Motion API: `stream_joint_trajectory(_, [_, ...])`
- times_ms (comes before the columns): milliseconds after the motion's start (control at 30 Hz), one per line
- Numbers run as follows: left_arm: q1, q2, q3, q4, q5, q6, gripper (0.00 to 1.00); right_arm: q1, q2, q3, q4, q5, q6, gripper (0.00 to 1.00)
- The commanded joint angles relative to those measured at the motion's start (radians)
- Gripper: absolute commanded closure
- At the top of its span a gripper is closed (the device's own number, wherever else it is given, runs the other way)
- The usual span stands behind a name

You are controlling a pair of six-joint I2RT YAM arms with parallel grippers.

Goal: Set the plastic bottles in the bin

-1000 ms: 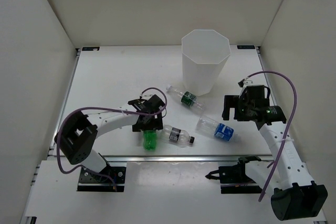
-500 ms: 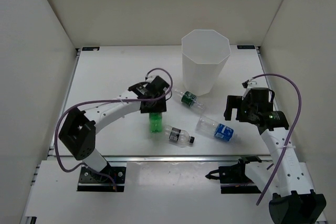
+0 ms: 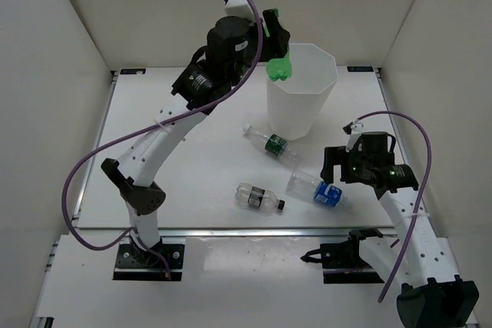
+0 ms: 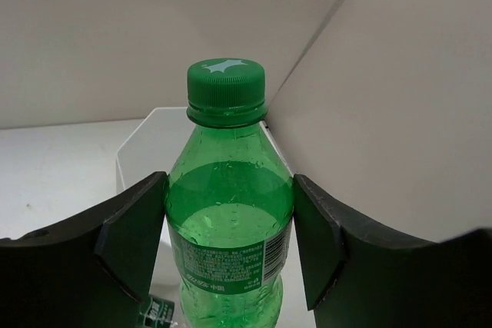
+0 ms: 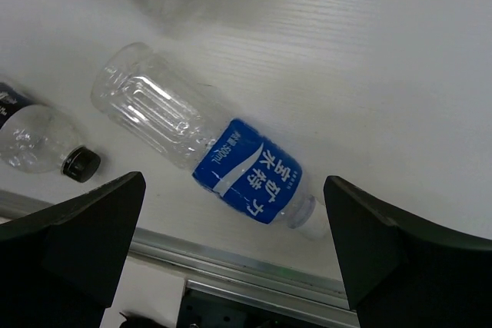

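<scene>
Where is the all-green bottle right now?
In the top view, the green bottle is held aloft in the left pincer, overlapping the left rim of the bin at the far side of the table.

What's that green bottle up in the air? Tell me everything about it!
The green bottle is see-through green plastic with a green screw cap bearing a pale star-like mark. A green label with tiny white print and a barcode wraps its lower part, and small drops cling inside. The left gripper squeezes it between two black fingers, one each side. It is lifted off the table, over the left edge of the white bin, touching nothing else.
</scene>
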Motion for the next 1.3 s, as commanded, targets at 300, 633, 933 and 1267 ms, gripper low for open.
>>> stream_joint_trajectory(300, [0.015, 0.302, 0.052, 0.428, 0.006, 0.060, 0.62, 0.038, 0.098, 0.012, 0.008, -0.105, -0.060, 0.01])
stream_joint_trajectory(633, [-0.010, 0.306, 0.020, 0.339, 0.053, 0.095, 0.01, 0.134, 0.096, 0.022, 0.011, -0.230, -0.100, 0.01])
stream_joint_trajectory(933, [-0.024, 0.071, -0.029, -0.075, -0.043, 0.197, 0.01, 0.309, 0.265, 0.069, 0.016, -0.058, -0.127, 0.01])
stream_joint_trajectory(1267, [0.276, -0.777, -1.251, -0.129, 0.082, -0.117, 0.02, 0.322, 0.260, 0.000, 0.172, -0.014, -0.265, 0.01])
